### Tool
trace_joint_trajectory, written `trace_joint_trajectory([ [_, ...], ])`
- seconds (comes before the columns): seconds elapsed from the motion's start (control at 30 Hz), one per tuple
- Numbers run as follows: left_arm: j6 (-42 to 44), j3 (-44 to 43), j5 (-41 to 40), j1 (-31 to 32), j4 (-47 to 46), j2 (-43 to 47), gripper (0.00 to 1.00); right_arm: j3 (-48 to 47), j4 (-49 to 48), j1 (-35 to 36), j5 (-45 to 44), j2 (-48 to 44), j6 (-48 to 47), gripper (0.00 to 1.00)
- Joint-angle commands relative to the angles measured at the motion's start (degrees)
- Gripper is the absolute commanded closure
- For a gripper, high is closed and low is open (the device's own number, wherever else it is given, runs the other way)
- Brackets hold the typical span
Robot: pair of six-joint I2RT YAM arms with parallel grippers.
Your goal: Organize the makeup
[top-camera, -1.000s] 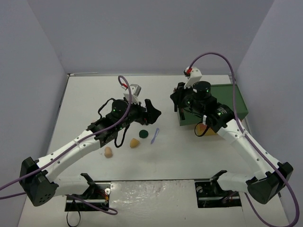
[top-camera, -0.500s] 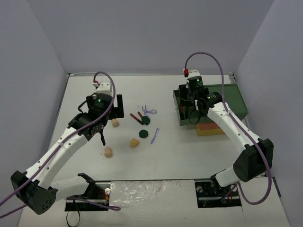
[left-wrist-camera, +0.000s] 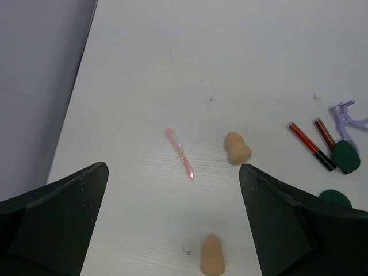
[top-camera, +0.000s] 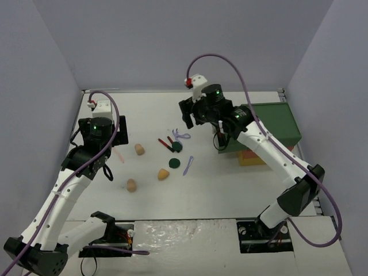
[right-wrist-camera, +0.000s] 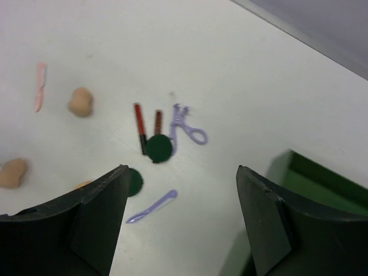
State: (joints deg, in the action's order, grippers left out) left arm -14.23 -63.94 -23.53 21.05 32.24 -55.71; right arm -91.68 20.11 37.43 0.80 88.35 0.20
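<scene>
We see our left tool (left-wrist-camera: pixel 173 167) released, pink stick (left-wrist-camera: pixel 180 154) below it. Our right tool (right-wrist-camera: pixel 181 168) hangs released too, green disc (right-wrist-camera: pixel 158 147) below.

In the left wrist view you see nearly all of the lower sponge (left-wrist-camera: pixel 211 262) (the bottom edge cuts it). A finger (left-wrist-camera: pixel 293 230) of the left gripper (left-wrist-camera: pixel 172 167) covers most of a dark green disc (left-wrist-camera: pixel 335 198); the lilac tool (left-wrist-camera: pixel 347 118) runs off the right edge. In the right wrist view, the right gripper (right-wrist-camera: pixel 181 168) and its fingers (right-wrist-camera: pixel 86 224) hide most of a third sponge (right-wrist-camera: pixel 81 184) and part of the green box (right-wrist-camera: pixel 313 175).
</scene>
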Motion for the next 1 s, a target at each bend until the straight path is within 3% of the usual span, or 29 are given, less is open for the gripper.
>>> trace_joint_trajectory([
  [0.0,1.49,1.73,-1.80,-1.49,-4.51,2.63,0.03,-2.90,-2.80,5.52,6.83,9.91,-5.72,0.31],
  [0.23,1.17,5.22,-3.92,-3.23,-7.89,7.40,0.03,-9.67,-3.06,9.11,10.81,24.47,-10.12,0.37],
  [0.53,0.46,5.55,-2.84,-4.41,-7.73,6.95,0.03,-17.62,-3.56,8.96,10.99,38.50,-11.75,0.46],
  [0.73,0.31,5.54,-2.23,-4.56,-7.48,6.52,0.03,-18.05,-6.37,8.20,9.88,43.87,-10.44,0.55],
  [0.97,0.12,5.62,-1.87,-4.79,-7.41,6.45,0.03,-14.05,-10.40,7.57,9.14,44.54,-8.77,0.59],
])
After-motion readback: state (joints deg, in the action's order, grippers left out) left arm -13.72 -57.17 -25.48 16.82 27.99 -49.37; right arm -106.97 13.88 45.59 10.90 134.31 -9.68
